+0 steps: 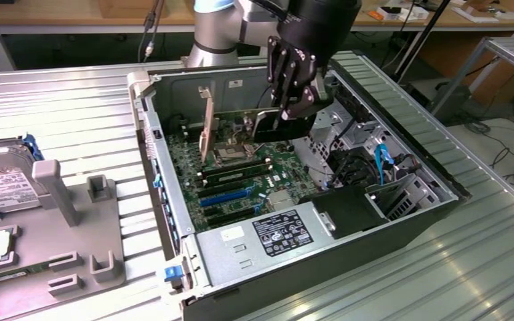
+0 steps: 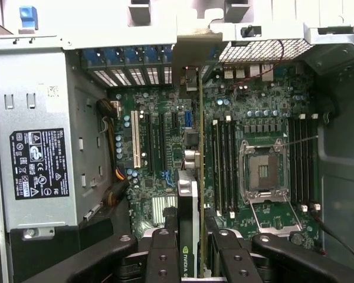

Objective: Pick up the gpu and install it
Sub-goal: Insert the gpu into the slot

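Lab workshop: open PC case (image 1: 347,261), ribbed metal table (image 1: 61,107), cluttered workbenches (image 1: 61,15) behind.

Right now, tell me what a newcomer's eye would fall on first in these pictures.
The black gripper, shut on the gpu, a thin dark card with a metal bracket, holds it on edge over the green motherboard inside the open grey metal computer case. The boxy silver power supply with its black label sits at the case's near end in the exterior view.

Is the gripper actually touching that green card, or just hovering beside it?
Touching. The wrist view shows the gpu edge-on, pinched between the gripper's two fingers over the motherboard.
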Available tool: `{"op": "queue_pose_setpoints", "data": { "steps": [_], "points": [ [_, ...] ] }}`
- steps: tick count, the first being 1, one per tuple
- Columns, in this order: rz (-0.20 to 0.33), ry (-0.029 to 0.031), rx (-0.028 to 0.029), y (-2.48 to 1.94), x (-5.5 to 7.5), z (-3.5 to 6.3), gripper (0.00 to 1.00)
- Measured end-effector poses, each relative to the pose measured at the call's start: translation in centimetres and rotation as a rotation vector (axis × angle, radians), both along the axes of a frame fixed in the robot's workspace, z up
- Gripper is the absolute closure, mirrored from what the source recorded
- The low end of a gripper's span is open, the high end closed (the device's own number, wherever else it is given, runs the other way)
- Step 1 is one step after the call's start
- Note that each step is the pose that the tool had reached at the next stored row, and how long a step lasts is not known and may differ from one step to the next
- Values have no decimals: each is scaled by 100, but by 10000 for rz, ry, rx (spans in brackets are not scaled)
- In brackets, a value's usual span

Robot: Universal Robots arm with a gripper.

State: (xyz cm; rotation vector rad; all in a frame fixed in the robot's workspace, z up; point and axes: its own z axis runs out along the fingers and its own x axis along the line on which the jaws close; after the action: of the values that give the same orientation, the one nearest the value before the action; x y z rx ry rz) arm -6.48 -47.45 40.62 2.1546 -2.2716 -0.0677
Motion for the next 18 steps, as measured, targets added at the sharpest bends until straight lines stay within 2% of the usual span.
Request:
{"op": "queue_pose_setpoints", "data": {
  "steps": [18],
  "points": [
    [-12, -8, 0, 0, 0, -58, 73]
  ]
}}
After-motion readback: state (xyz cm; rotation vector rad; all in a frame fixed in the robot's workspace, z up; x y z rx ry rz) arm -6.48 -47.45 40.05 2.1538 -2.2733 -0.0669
